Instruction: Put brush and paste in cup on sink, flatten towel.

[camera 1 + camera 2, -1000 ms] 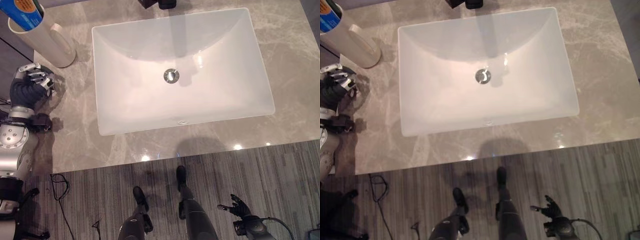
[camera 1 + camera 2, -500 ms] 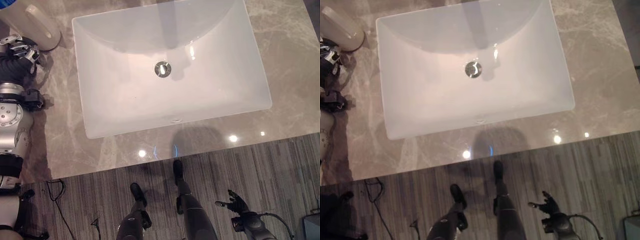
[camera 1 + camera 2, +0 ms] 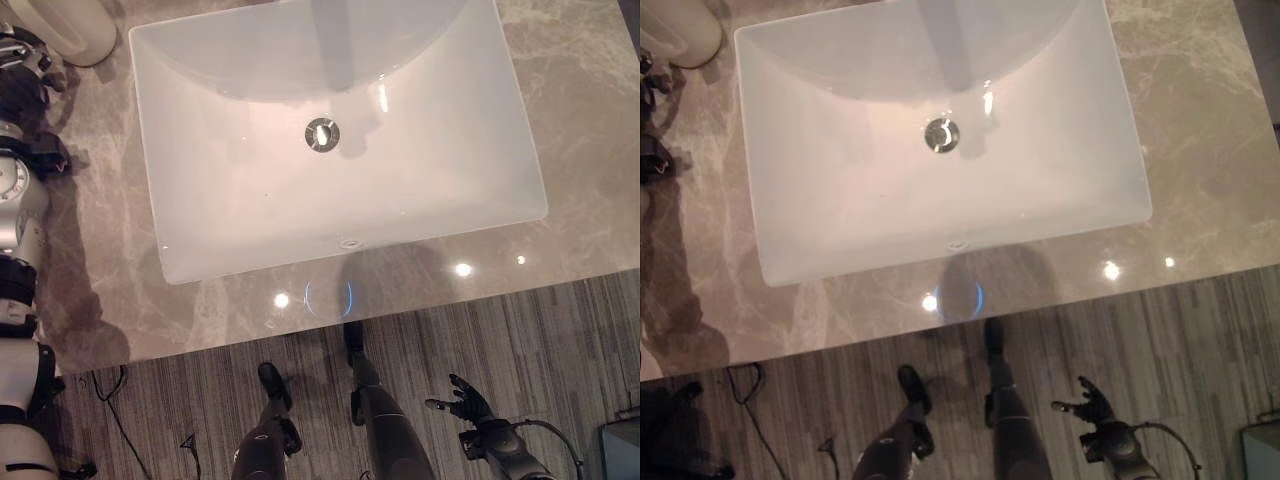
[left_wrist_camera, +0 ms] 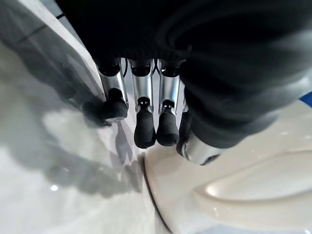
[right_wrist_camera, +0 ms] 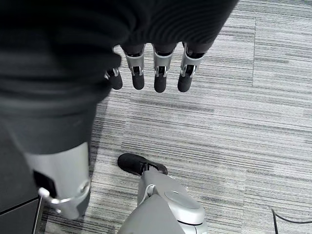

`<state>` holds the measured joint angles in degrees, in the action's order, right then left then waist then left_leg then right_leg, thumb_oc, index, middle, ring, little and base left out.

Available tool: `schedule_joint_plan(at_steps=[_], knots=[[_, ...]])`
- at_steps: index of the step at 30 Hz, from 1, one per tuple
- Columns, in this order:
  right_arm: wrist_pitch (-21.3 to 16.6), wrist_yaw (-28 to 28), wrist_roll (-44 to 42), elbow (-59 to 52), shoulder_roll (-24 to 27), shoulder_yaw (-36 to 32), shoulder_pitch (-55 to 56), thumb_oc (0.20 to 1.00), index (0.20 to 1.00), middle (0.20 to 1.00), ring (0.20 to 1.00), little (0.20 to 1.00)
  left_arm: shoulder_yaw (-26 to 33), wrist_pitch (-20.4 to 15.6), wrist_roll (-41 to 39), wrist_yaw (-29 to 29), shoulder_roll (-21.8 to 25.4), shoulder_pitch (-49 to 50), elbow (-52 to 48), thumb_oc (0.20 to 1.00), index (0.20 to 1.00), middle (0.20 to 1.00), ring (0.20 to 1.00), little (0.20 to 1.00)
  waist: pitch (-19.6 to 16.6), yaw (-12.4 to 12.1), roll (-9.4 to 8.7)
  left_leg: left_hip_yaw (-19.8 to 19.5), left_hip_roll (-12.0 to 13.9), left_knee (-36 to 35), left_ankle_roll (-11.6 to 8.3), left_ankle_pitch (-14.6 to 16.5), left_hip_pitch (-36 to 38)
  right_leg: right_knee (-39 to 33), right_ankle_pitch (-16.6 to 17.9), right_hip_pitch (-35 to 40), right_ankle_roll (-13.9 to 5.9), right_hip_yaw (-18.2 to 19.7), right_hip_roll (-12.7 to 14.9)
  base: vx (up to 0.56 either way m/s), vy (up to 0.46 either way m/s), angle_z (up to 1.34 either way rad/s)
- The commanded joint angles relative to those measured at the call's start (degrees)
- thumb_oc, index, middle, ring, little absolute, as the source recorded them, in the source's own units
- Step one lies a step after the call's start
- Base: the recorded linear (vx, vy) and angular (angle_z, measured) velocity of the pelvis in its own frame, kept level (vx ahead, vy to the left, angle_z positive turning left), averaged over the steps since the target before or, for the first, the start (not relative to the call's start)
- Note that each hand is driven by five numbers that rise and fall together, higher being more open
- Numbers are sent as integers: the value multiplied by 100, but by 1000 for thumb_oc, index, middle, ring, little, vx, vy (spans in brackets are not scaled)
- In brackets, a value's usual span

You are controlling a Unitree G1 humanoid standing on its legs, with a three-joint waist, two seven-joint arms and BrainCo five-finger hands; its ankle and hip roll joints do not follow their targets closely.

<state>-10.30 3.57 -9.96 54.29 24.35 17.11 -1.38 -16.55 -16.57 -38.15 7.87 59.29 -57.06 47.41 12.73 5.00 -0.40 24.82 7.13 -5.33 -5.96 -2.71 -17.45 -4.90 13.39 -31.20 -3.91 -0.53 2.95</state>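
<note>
fingers (image 4: 145, 127) of the left hand (image 3: 22, 60) are curled nearly closed with their dark tips just above the marble worktop (image 3: 600, 160), right beside the base of the cream cup (image 3: 75, 25); they hold nothing. whether a tip touches the cup's wall cannot be told. the left hand sits at the worktop's far left corner, close against the cup.

the cup stands upright on the worktop beside the far left corner of the white sink (image 3: 200, 262), apart from its rim. only its lower part can be seen, so what is inside it cannot be told; the left wrist view shows a sliver of blue (image 4: 306, 97) at the cup's upper edge, too little to name.

the sink basin holds only its metal drain (image 3: 322, 133).

the right hand (image 3: 462, 402) hangs low over the striped grey floor (image 5: 253, 126), well away from the worktop, its fingers (image 5: 159, 78) spread loosely and empty.
</note>
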Motion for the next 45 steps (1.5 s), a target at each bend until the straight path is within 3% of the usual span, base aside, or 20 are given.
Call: schedule_joint_plan(at_steps=[1, 15, 19, 20, 21, 22, 24, 26, 27, 29, 30, 31, 45], knots=[[-62, -5, -79, -53, 241, 143, 22, 1000, 1000, 1000, 1000, 1000, -268, 95, 150, 58, 237, -336, 433, 200, 200, 200, 200, 200, -69, 102, 115, -702, 708, 33, -548, -623, -120, -10, 213, 526, -931, -188, 629, 0, 0, 0], [-95, -42, -150, -212, 217, 294, 42, 1000, 1000, 1000, 1000, 1000, -895, 147, 324, 142, -86, -1289, 894, 200, 200, 200, 200, 200, -107, 211, 85, -731, 675, 33, -520, -590, -203, -10, 239, 434, -944, -164, 636, 0, 0, 0], [-99, -45, -180, -226, 200, 315, 45, 1000, 1000, 1000, 1000, 1000, -954, 142, 317, 177, -171, -1427, 935, 200, 200, 200, 200, 200, -102, 223, 73, -739, 680, 33, -524, -590, -222, -10, 247, 413, -944, -145, 624, 23, 5, 0], [-101, -50, -188, -237, 189, 335, 60, 1000, 1000, 1000, 1000, 1000, -969, 133, 292, 193, -230, -1451, 919, 200, 200, 200, 200, 200, -130, 218, 100, -784, 698, 33, -568, -427, -167, -10, 125, 462, -986, -118, 606, 0, 0, 0], [-103, -50, -186, -243, 192, 334, 58, 1000, 1000, 1000, 1000, 1000, -964, 132, 293, 196, -228, -1453, 919, 200, 200, 200, 200, 200, -96, 233, 71, -734, 690, 33, -524, -586, -228, -10, 246, 401, -939, -123, 612, 88, 22, 0], [-108, -54, -182, -260, 191, 347, 79, 1000, 1000, 1000, 1000, 1000, -976, 132, 301, 199, -253, -1460, 902, 200, 200, 200, 200, 200, -129, 221, 97, -779, 704, 33, -569, -424, -171, -10, 123, 452, -980, -106, 602, 0, 0, 0], [-108, -61, -176, -299, 206, 352, 97, 1000, 1000, 1000, 1000, 1000, -974, 120, 290, 205, -294, -1475, 870, 200, 200, 200, 200, 200, -98, 242, 65, -727, 704, 33, -526, -585, -242, -10, 242, 372, -927, -91, 597, -42, -20, -1], [-105, -57, -162, -278, 201, 373, 112, 1000, 1000, 1000, 1000, 1000, -1005, 102, 272, 216, -383, -1507, 814, 200, 200, 200, 200, 200, -136, 233, 89, -782, 727, 33, -572, -431, -191, -10, 119, 414, -966, -72, 581, 0, 0, 0], [-108, -58, -160, -283, 204, 373, 109, 1000, 1000, 1000, 1000, 1000, -999, 100, 273, 219, -381, -1508, 815, 200, 200, 200, 200, 200, -103, 249, 59, -734, 718, 33, -528, -592, -254, -10, 240, 352, -919, -77, 586, 92, 8, -5], [-111, -48, -152, -277, 207, 374, 117, 1000, 1000, 1000, 1000, 1000, -1048, 92, 291, 242, -420, -1546, 758, 200, 200, 200, 200, 200, -147, 239, 97, -776, 738, 33, -576, -439, -200, -10, 108, 393, -965, -64, 568, 6, -5, -6], [-113, -48, -150, -283, 210, 374, 114, 1000, 1000, 1000, 1000, 1000, -1043, 90, 292, 246, -417, -1548, 758, 200, 200, 200, 200, 200, -112, 253, 66, -725, 729, 33, -532, -599, -261, -10, 230, 332, -918, -67, 574, -1, -5, -5], [-109, -53, -159, -298, 219, 387, 120, 1000, 1000, 1000, 1000, 1000, -1086, 92, 297, 249, -470, -1606, 738, 200, 200, 200, 200, 200, -153, 244, 95, -757, 742, 33, -579, -441, -191, -10, 120, 385, -960, -50, 557, 0, 0, 0], [-133, -59, -146, -359, 252, 409, 162, 1000, 1000, 1000, 1000, 1000, -1141, 68, 293, 367, -619, -1888, 909, 200, 200, 200, 200, 200, -127, 270, 90, -625, 786, 33, -596, -437, -151, -10, 151, 306, -977, 8, 516, 5, 0, -1]])
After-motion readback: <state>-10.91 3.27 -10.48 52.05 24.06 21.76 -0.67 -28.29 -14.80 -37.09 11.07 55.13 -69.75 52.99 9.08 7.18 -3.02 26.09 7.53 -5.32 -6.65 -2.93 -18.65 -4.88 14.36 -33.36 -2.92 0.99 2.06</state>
